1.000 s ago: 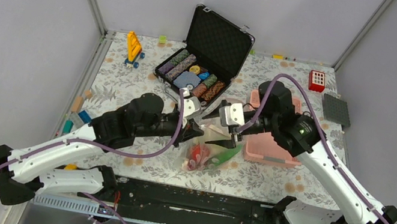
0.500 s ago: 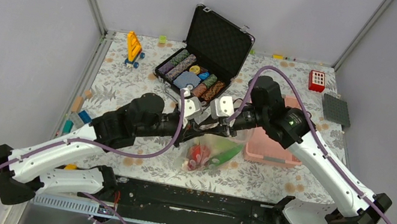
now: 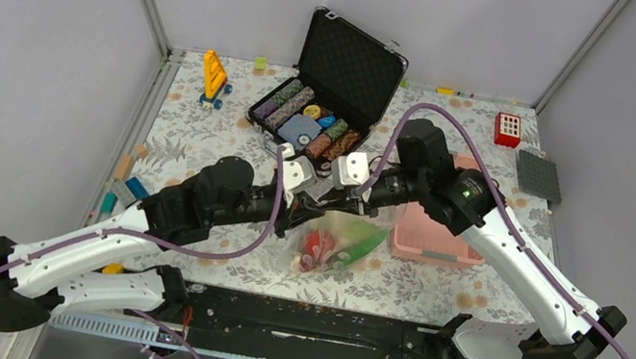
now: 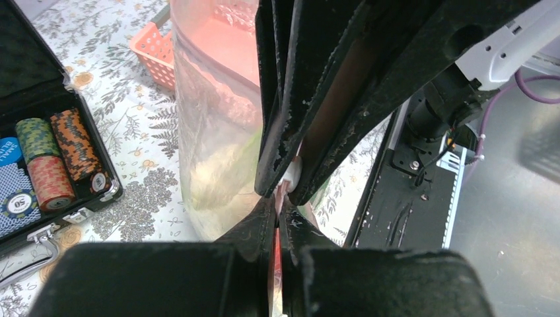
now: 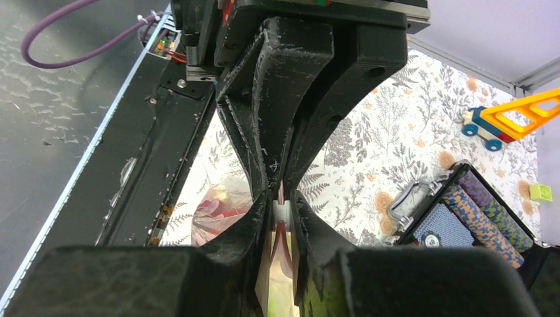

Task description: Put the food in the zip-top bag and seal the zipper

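I count 1 each: clear floppy plastic zip-top bag (image 3: 353, 225), pink rectangular plastic basket (image 3: 429, 252), open black case (image 3: 355, 54), yellow toy crane (image 3: 213, 76), red block (image 3: 508, 129), grey square plate (image 3: 539, 177).

The floral tabletop (image 3: 204, 136) bears an open black chip case (image 3: 344, 72) upper centre, pink plastic basket (image 3: 425, 244) centre-right, clear plastic zip-top bag (image 3: 338, 241) centre.
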`<action>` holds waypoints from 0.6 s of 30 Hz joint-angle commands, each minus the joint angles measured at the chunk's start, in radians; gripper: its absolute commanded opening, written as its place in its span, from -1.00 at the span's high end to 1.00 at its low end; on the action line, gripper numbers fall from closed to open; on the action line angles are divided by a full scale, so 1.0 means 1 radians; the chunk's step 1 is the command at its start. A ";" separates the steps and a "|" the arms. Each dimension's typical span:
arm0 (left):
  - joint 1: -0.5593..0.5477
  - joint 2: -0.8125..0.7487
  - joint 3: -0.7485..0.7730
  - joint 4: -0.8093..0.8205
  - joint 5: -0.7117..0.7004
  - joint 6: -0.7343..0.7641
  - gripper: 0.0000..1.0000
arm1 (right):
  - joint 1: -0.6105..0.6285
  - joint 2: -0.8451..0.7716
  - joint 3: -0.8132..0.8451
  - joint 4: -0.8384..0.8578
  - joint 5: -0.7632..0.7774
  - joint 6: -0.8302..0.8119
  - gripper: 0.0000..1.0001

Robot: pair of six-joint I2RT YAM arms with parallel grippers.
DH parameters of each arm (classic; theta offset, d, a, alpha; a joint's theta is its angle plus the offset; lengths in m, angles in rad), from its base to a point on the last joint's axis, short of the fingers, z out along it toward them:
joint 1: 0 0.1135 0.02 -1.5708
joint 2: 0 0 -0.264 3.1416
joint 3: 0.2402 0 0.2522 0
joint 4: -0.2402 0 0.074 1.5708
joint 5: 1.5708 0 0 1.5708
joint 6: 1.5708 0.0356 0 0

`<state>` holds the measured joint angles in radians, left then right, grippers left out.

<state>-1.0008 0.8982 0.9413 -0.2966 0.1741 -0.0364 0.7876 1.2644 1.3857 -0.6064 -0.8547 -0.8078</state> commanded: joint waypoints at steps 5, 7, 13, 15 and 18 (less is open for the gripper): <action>0.002 -0.120 -0.073 0.111 -0.169 -0.091 1.00 | -0.005 0.012 0.064 -0.214 0.250 -0.082 1.00; 0.002 -0.150 -0.098 0.115 -0.209 -0.109 1.00 | -0.005 0.014 0.057 -0.216 0.296 -0.076 1.00; 0.002 -0.211 -0.160 0.124 -0.245 -0.141 1.00 | -0.005 0.019 0.049 -0.201 0.337 -0.027 1.00; 0.002 -0.221 -0.169 0.117 -0.258 -0.144 1.00 | -0.005 0.004 0.034 -0.163 0.355 0.011 1.00; 0.003 -0.235 -0.172 0.115 -0.262 -0.144 1.00 | -0.004 -0.034 -0.017 -0.111 0.373 0.016 1.00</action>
<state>-1.0042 0.7116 0.7692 -0.2077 -0.0143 -0.1661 0.7986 1.2804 1.4139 -0.7002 -0.6285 -0.8249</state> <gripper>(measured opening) 0.010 0.187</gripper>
